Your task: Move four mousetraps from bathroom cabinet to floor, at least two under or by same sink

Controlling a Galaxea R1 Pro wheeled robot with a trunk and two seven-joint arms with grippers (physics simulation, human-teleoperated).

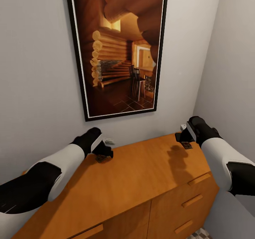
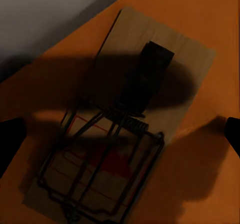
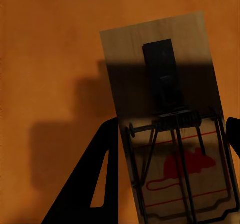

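Observation:
The cabinet point(image 1: 141, 175) stands against the wall, its flat orange-brown top below both arms. One mousetrap point(image 1: 102, 158) lies near the top's back left. My left gripper point(image 1: 105, 153) hovers over it, open. In the left wrist view that mousetrap point(image 2: 125, 119) lies flat, with the dark fingers point(image 2: 9, 144) far out on either side of it. A second mousetrap point(image 1: 186, 145) is at the back right corner under my right gripper point(image 1: 183, 138). In the right wrist view the fingers point(image 3: 100, 179) press against both long edges of this mousetrap point(image 3: 170, 124). I cannot tell whether it is lifted.
A large black-framed picture point(image 1: 118, 47) hangs on the wall behind the cabinet. A side wall point(image 1: 233, 72) closes the right. Small white pieces are part of each gripper. Drawer fronts with bar handles point(image 1: 193, 200) face me, and a bit of patterned floor point(image 1: 202, 233) shows below.

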